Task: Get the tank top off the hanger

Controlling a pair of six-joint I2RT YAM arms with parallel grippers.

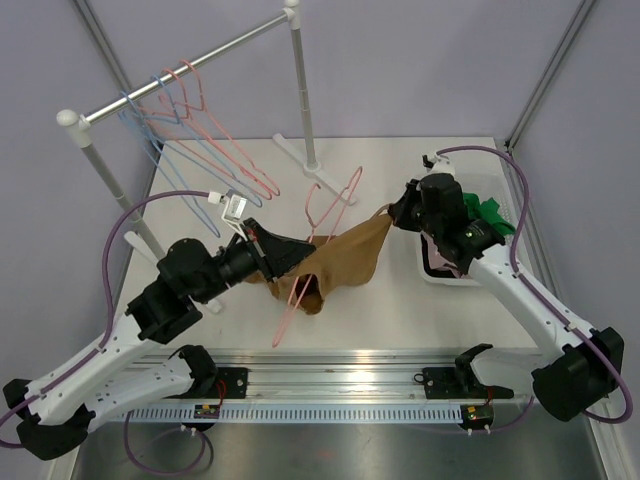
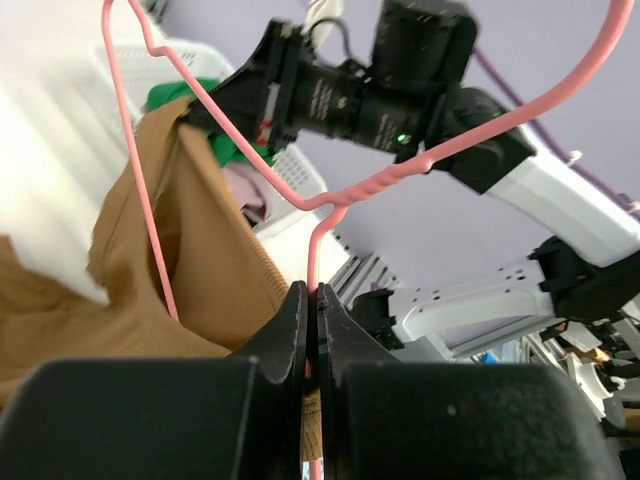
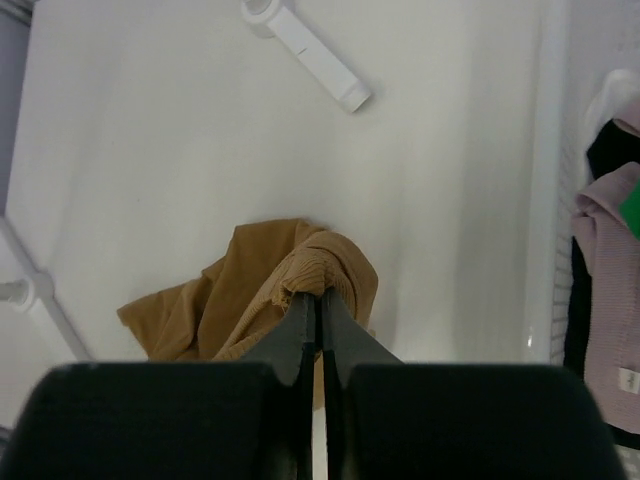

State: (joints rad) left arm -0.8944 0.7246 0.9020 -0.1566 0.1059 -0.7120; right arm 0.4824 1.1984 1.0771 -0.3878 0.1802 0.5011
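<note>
A tan ribbed tank top (image 1: 345, 258) hangs stretched between my two grippers above the table middle. A pink wire hanger (image 1: 322, 235) runs through it, its hook up at the back. My left gripper (image 1: 268, 252) is shut on the hanger's wire (image 2: 316, 262), with the tan cloth (image 2: 190, 270) beside the jaws. My right gripper (image 1: 397, 212) is shut on a bunched strap of the tank top (image 3: 320, 272) and holds it lifted off the table.
A white clothes rack (image 1: 190, 62) with several pink and blue hangers (image 1: 190, 130) stands at the back left; its foot (image 3: 305, 50) lies on the table. A white basket (image 1: 455, 265) with green and pink clothes sits at the right.
</note>
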